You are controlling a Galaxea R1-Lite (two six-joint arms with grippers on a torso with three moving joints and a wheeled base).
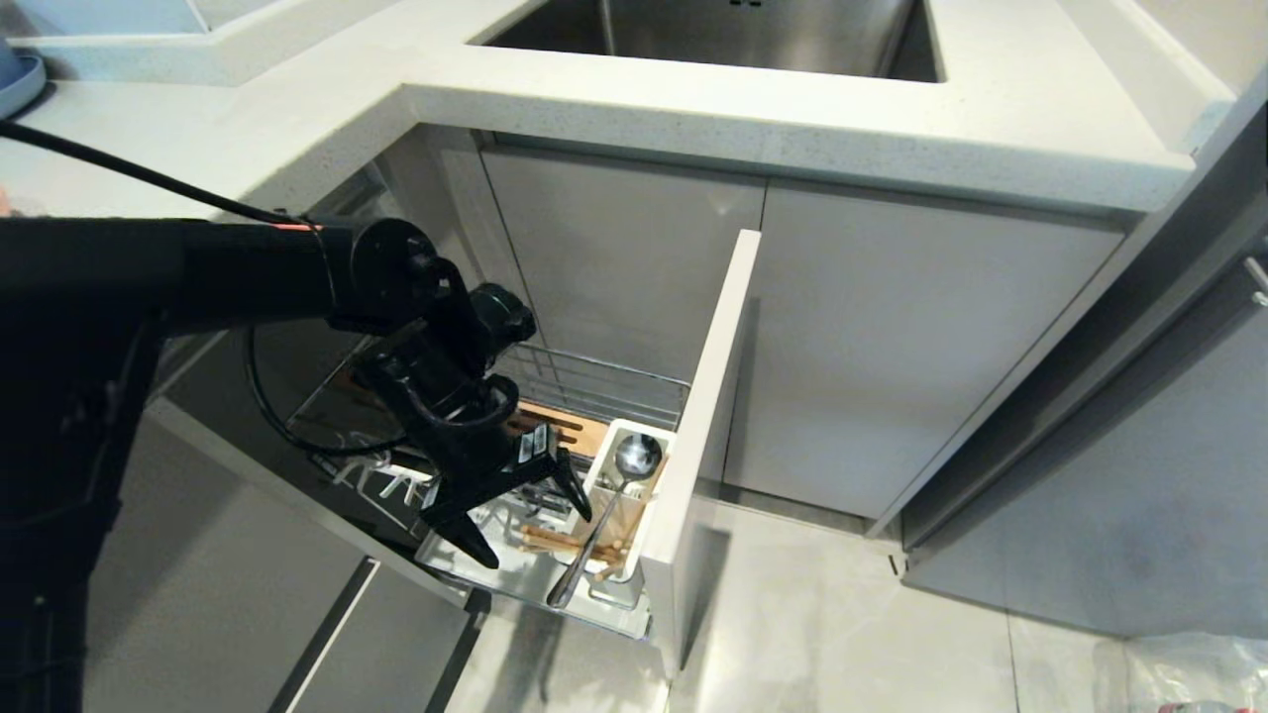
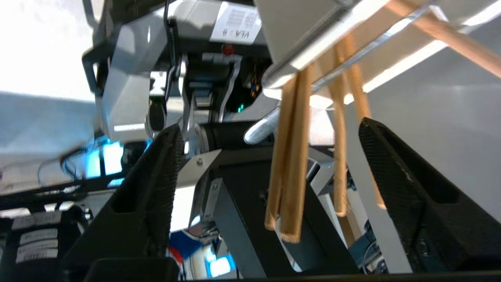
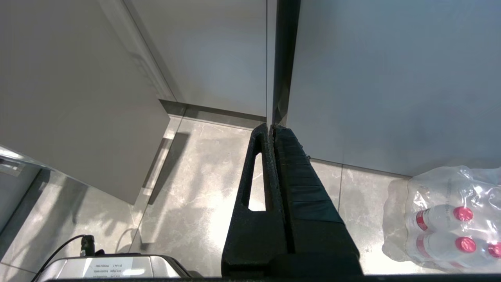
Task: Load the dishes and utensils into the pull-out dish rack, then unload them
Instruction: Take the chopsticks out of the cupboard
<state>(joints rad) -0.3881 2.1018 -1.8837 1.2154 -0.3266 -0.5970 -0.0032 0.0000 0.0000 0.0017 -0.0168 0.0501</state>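
Observation:
The pull-out dish rack (image 1: 604,384) stands drawn out from under the counter, behind its tall pale cabinet front (image 1: 705,416). Its white utensil cup (image 1: 616,579) holds the metal spoon (image 1: 634,457), bowl end up, and wooden chopsticks (image 1: 551,541) that lean out sideways. My left gripper (image 1: 535,537) is down in the rack, open, its fingers spread either side of the chopsticks. In the left wrist view the chopsticks (image 2: 294,176) hang free between the wide fingers (image 2: 156,176) of the left gripper (image 2: 270,125), touching neither. A blue plate is in view. My right gripper (image 3: 271,127) is shut and empty above the floor.
A steel sink (image 1: 713,30) is set in the white countertop (image 1: 792,114) above the rack. An orange-wood strip (image 1: 570,424) lies in the rack behind my hand. A blue plate (image 1: 20,81) sits on the counter's far left. Wrapped water bottles (image 3: 450,219) lie on the tiled floor.

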